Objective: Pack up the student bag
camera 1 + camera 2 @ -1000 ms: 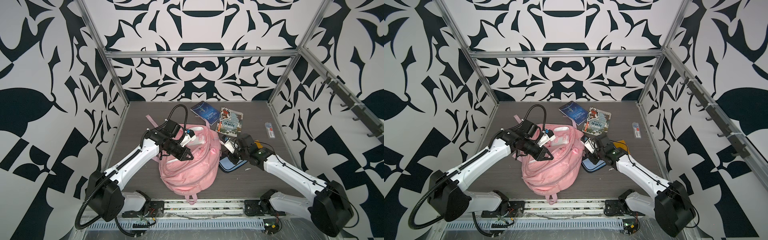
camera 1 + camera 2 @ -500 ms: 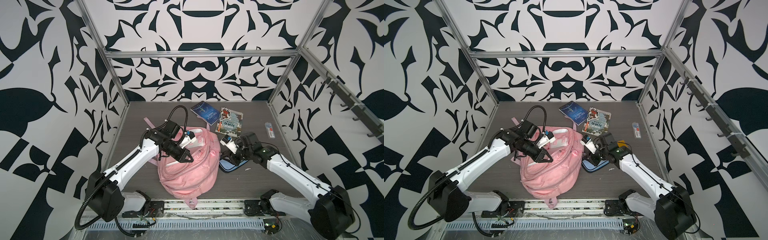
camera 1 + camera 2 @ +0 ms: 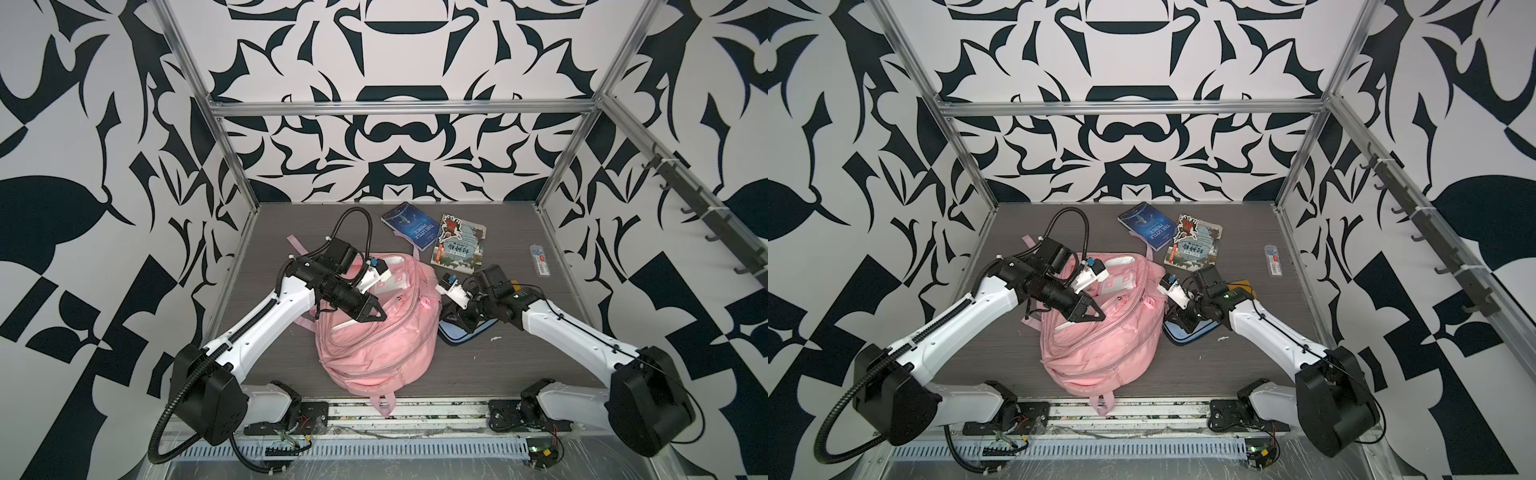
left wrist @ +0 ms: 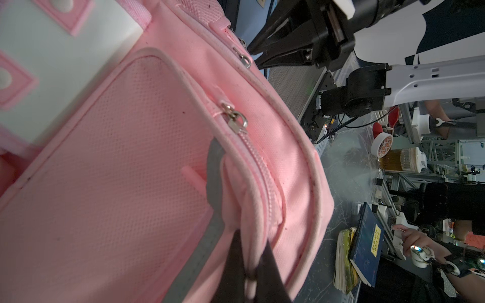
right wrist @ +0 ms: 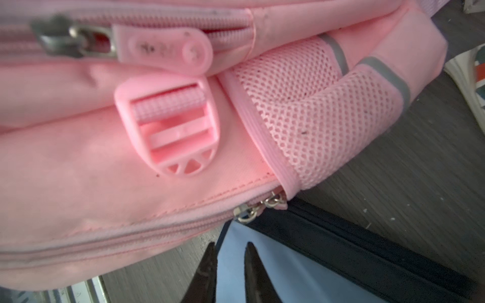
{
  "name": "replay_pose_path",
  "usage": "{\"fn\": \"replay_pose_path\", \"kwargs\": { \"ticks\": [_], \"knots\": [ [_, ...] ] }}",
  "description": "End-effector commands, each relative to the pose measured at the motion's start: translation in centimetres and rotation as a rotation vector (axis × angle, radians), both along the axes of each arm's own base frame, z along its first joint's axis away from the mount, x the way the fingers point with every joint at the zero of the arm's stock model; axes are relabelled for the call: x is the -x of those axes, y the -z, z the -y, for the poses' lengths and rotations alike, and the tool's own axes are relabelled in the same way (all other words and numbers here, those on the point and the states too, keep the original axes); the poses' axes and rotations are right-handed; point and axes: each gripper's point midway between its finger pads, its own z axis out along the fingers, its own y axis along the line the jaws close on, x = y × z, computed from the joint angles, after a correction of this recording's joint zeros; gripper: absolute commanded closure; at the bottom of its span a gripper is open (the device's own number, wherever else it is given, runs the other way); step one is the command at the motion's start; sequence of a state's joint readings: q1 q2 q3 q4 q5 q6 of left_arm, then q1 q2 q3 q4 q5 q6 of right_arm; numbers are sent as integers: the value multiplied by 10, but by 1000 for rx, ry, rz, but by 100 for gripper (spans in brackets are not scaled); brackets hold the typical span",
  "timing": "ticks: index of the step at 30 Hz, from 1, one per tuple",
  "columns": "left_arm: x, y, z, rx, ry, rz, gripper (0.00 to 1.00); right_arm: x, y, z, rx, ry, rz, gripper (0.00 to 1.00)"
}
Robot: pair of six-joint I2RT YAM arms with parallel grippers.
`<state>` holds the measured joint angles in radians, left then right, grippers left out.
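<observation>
Your student bag (image 3: 374, 345) lies face up in the middle of the bench (image 3: 519, 353), near its front edge, and one pink strap (image 3: 384, 405) trails over that edge toward the rail. Your left tool (image 3: 380, 318) sits on the upper left part of the bag, and in the left wrist view its two black fingers (image 4: 233, 262) are pressed together on a raised fold of pink fabric at the rim of a zipped front pocket, beside a grey reflective strip (image 4: 212, 199). Your right tool (image 5: 229, 246) is low at the bag's right side, over the light-blue and navy pencil case (image 3: 461, 336). In the right wrist view its jaws stand a narrow gap apart with the light-blue face showing between them; you cannot tell from here whether the tips touch the case. The case lies flat against the bag, and its near corner is tucked under the bag's side, just below the mesh side pocket (image 5: 315, 105) and a pair of zip pulls (image 5: 259, 207). Behind the bag, toward the back wall, a dark blue book (image 3: 411, 226) and an illustrated book (image 3: 459, 245) lie flat and touch each other. A small clear packet (image 3: 540, 259) lies well apart from them by the right wall.
</observation>
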<state>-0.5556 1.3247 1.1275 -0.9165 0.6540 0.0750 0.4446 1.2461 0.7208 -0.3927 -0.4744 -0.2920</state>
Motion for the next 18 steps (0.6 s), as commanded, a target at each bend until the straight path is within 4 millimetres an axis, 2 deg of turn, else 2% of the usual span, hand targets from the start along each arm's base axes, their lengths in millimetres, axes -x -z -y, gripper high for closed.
{"fn": "replay_pose_path", "kwargs": {
  "ticks": [1,6,18],
  "knots": [
    [8,-35,8,118,35,11,100,-14,-11,-8,-42,3,52,73],
    [6,-35,10,118,35,7,100,-15,-5,-12,-62,3,34,70],
    [5,-36,14,134,43,-19,100,-34,-1,-17,-53,10,70,71]
  ]
}}
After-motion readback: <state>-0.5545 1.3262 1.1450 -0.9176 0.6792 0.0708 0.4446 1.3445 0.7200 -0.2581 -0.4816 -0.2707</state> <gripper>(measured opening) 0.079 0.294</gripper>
